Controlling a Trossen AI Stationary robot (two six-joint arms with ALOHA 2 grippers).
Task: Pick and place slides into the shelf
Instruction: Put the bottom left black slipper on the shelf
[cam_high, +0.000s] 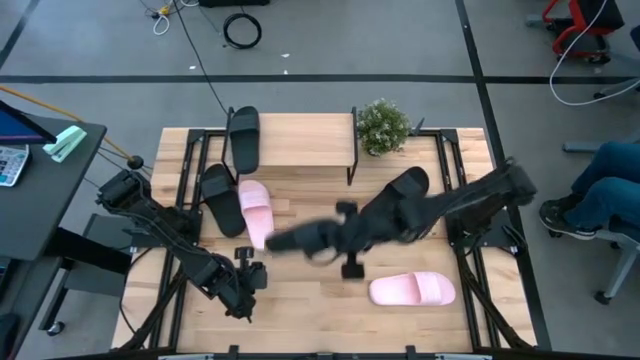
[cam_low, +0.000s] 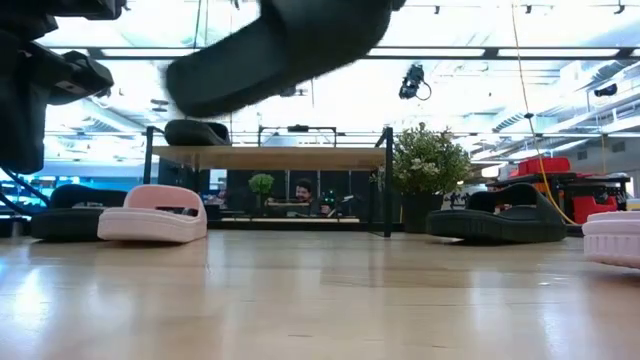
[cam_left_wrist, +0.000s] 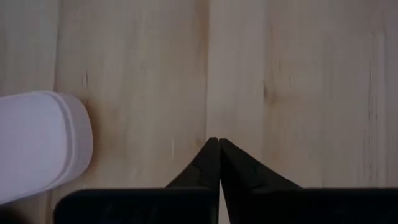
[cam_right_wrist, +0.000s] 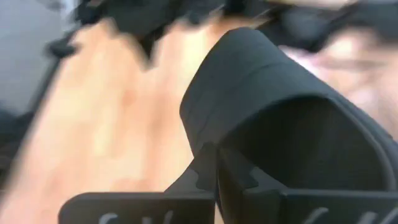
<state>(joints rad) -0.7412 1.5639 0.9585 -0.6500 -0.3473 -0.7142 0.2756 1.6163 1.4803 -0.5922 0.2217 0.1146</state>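
Wooden table (cam_high: 300, 300) with slides and a small shelf (cam_high: 300, 140) at the back.

Right gripper (cam_high: 330, 245) reaches over the middle, pinched shut on a black slide (cam_low: 270, 50) held up in the air. Left gripper (cam_left_wrist: 219, 149) is shut on nothing, near the front, beside a pink slide (cam_high: 255, 212). Another pink slide (cam_high: 412, 290) lies on the right. One black slide (cam_high: 244, 138) sits on the shelf.
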